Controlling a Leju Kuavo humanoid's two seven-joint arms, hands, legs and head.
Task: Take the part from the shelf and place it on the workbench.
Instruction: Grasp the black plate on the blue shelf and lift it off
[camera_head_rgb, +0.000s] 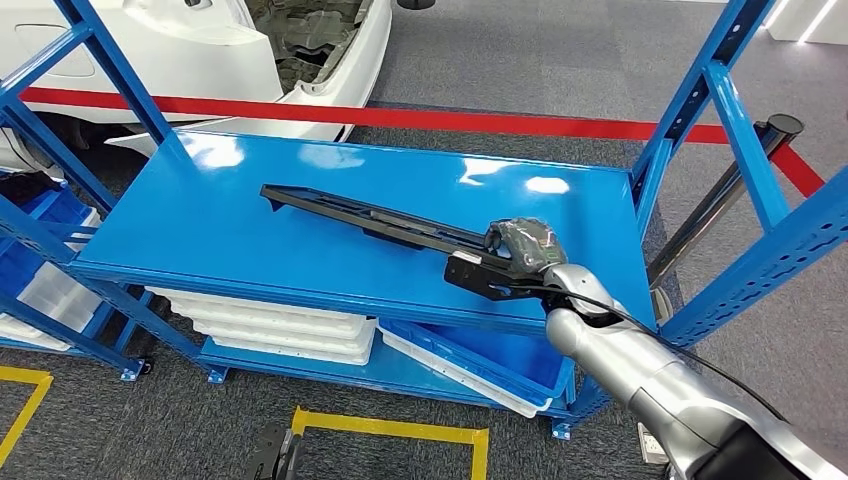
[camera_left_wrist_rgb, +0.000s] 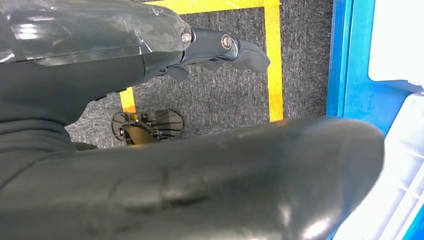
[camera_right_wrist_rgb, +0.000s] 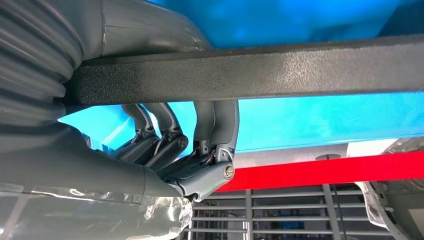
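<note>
Long black part (camera_head_rgb: 385, 225) lay across the blue shelf (camera_head_rgb: 250, 215), gripped at its near end by the right hand (camera_head_rgb: 522, 243), fingers (camera_right_wrist_rgb: 165, 145) curled round the bar. Stretched away from that hand toward the far left. Left hand (camera_left_wrist_rgb: 150, 65) hung over grey floor (camera_left_wrist_rgb: 220, 95), fingers extended, holding nothing. White trays (camera_head_rgb: 275, 325) sat below.

No readable text, labels, brands, numbers or signs anywhere
</note>
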